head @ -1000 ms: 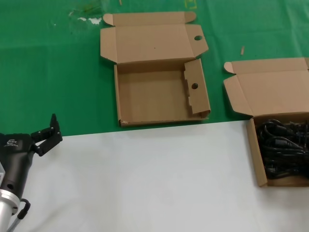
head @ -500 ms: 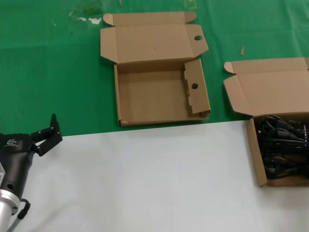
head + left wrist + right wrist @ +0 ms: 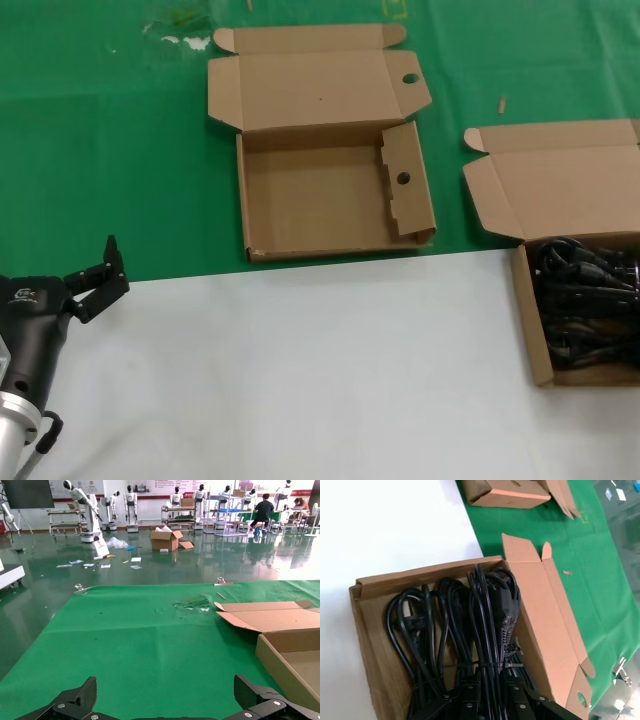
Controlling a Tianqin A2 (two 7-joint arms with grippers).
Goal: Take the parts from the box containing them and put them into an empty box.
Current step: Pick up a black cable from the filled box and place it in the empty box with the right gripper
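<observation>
Seeing the parts as a stack of black coiled power cords packed side by side in the box containing them, which sits at the right edge of the head view on the white part of the counter, lid hinged open toward the far side over the green cloth. In my right wrist view the right tool is down inside that box, black fingers straddling one cord bundle near its cable tie. They've actually clamped it. Right tool isn't visible in the head view.

An empty box sits far-centre on the green cloth, well apart to the left of the cord box, lid flap open to the far side, round hole in the flap and another in the notched inner side panel on its right. Nothing in it.

Left tool is parked at the near left over the white counter edge, fingers spread wide, holding nothing. Its wrist view shows both fingertips far apart, with the empty box's corner ahead.
</observation>
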